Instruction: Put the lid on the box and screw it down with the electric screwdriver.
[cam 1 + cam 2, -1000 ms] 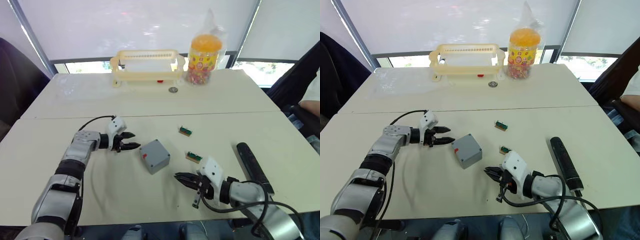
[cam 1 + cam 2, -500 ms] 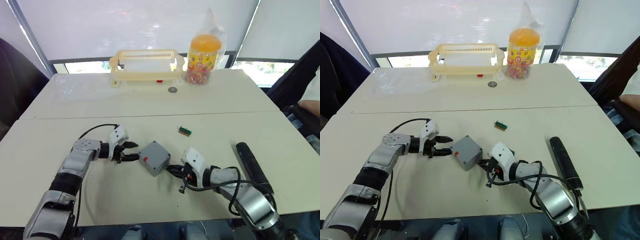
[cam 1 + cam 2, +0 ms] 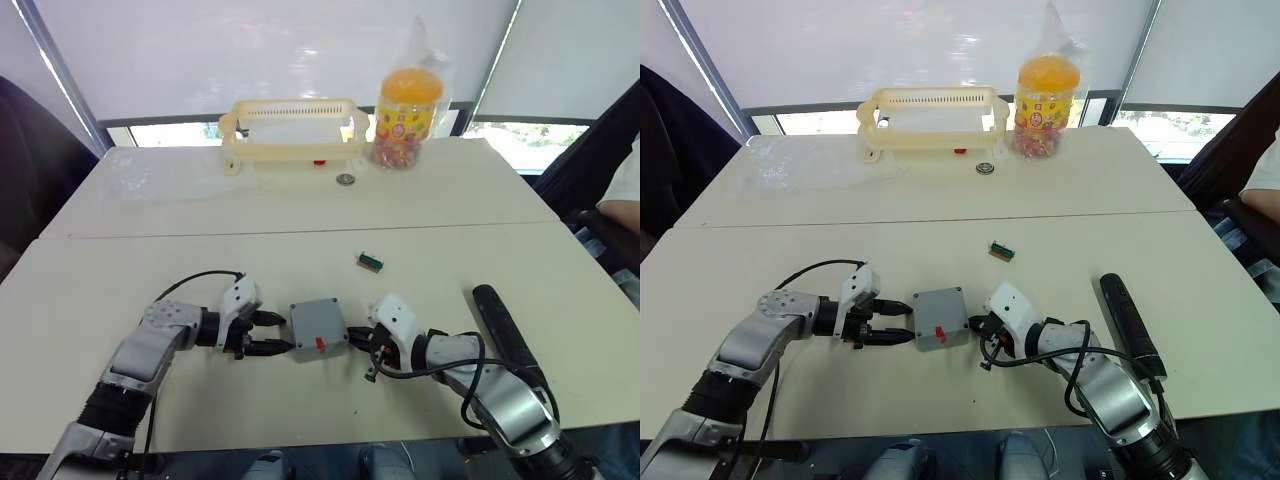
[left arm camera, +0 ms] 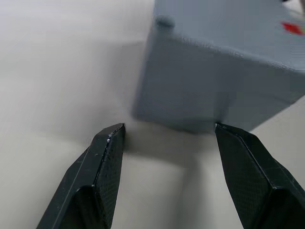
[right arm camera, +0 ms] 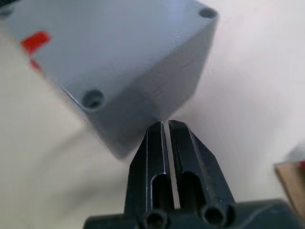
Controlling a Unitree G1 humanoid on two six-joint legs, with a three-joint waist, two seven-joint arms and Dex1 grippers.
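Observation:
The grey box (image 3: 318,322) sits on the table's near middle, its red mark (image 3: 320,343) on the side facing me and its closed top showing round corner holes. The lid is on the box. My left gripper (image 3: 281,334) is open just left of the box; in the left wrist view its fingers (image 4: 108,152) stand wide, with the box (image 4: 224,71) just beyond the tips. My right gripper (image 3: 978,325) is shut on nothing, and its tips (image 5: 162,126) press the box's right side (image 5: 119,52). The black electric screwdriver (image 3: 508,335) lies far right of the box.
A cream slotted basket (image 3: 290,130) and a bagged jar of sweets (image 3: 408,105) stand at the table's far side, a small round metal piece (image 3: 346,180) before them. A green-brown block (image 3: 370,262) lies beyond the box. A person's arm (image 3: 622,215) shows at the right edge.
The box has slid nearer and turned, so its red mark now faces me. Both grippers have closed in on it, the right one coming from just off its near right side.

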